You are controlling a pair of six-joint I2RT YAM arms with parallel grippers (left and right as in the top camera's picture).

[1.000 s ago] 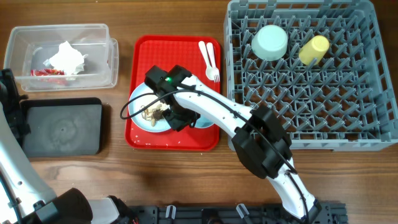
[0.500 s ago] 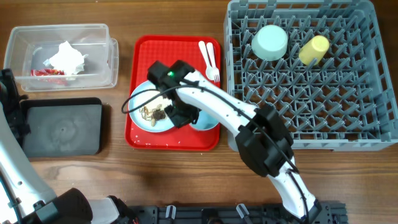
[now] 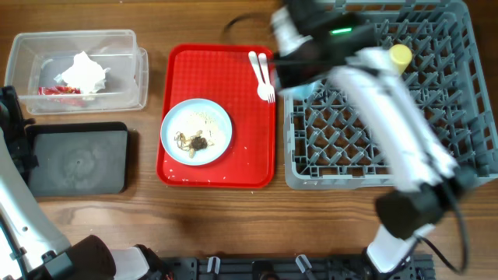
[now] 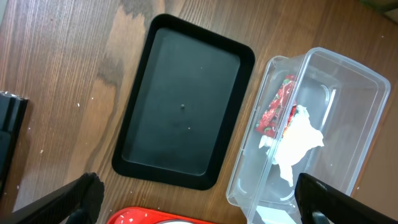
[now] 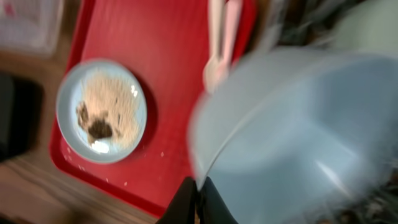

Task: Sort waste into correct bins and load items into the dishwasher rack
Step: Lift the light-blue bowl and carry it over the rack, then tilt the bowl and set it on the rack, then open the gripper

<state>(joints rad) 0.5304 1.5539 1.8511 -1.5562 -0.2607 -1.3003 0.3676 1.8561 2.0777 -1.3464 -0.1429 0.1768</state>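
Overhead and wrist views of a two-arm workstation on a wooden table (image 3: 233,225).

The right gripper (image 5: 199,200) has its fingers drawn together, clamped on the rim of a pale blue round bowl (image 5: 298,137). The bowl is held in the air and fills much of the right wrist view. In the overhead view the right arm appears motion-blurred above the far-left part of the large square grey plastic dishwasher rack (image 3: 327,179). A small yellow cup (image 3: 400,54) lies in the rack towards its far side.

A flat red rectangular serving tray (image 3: 210,78) sits just beside the rack on its left. It carries a pale blue round plate (image 3: 218,117) bearing brown food scraps with white crumbs (image 3: 194,141). A white plastic spoon (image 3: 254,59) and a white plastic fork (image 3: 267,92) lie side by side at the tray's far right corner.

A clear plastic rectangular tub (image 3: 74,33) at the far left contains a crumpled white paper napkin (image 3: 84,71) and a small red wrapper (image 3: 58,90). A shallow black rectangular tray (image 3: 78,159) lies just beside the tub on its near side.

The left gripper (image 4: 199,190) hangs above the black tray and the tub. Its fingers are spread wide apart, with nothing between them.
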